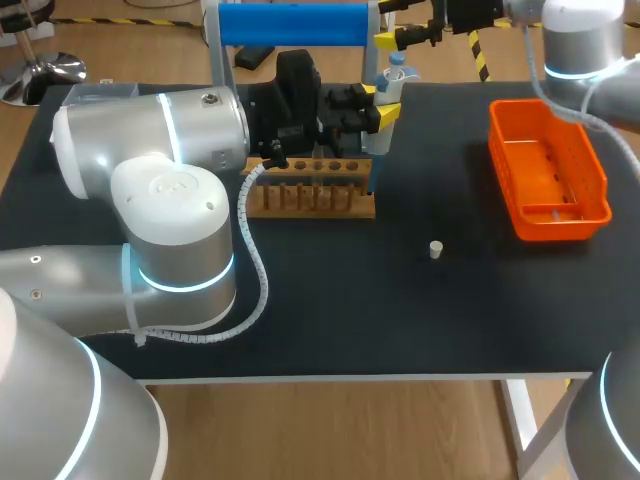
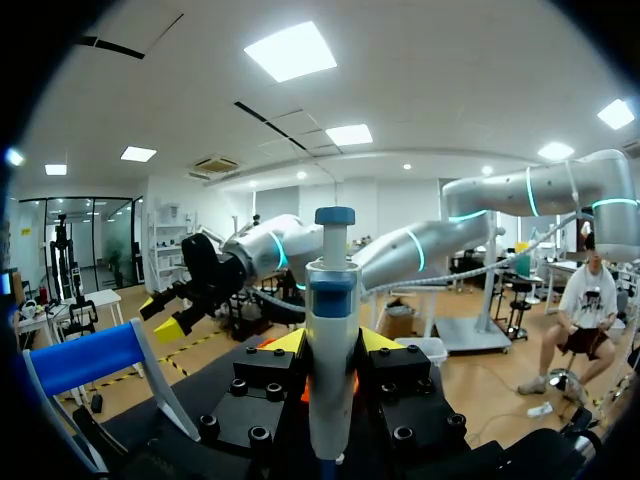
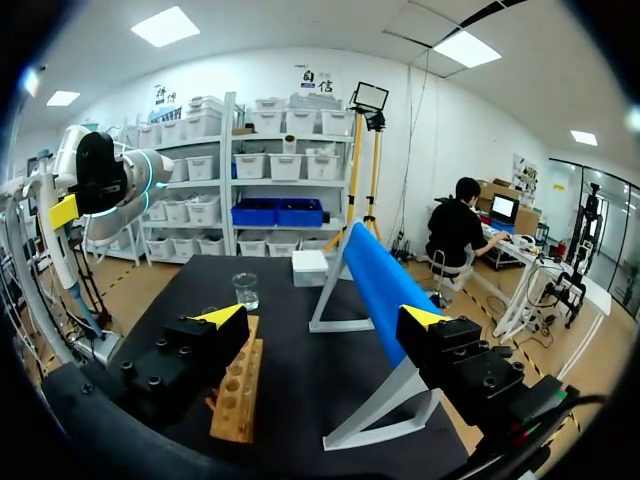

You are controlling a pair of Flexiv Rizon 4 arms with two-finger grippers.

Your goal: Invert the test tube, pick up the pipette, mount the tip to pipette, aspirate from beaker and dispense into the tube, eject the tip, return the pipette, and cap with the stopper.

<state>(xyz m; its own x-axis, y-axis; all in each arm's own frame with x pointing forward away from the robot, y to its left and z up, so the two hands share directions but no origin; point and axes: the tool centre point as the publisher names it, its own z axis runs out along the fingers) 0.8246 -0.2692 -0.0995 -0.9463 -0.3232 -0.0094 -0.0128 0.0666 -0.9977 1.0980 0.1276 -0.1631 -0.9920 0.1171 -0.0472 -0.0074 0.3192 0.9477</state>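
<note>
Left arm (image 1: 170,200) bent in from the left side, left gripper (image 1: 378,105) with its 2 yellow-tipped fingers pressed on either side of an upright pipette (image 2: 331,300), right arm (image 1: 585,50) raised over the far right corner, right gripper (image 3: 325,317) level, its 2 fingers spread wide apart

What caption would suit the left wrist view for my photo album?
Left gripper holding a blue-and-white pipette upright, right gripper open beyond it.

Left arm (image 1: 170,200): silver-white rounded shells, glowing cyan rings, white spiral cable (image 1: 258,275); black bolted jaws, 2 yellow tips (image 2: 285,342).
</note>
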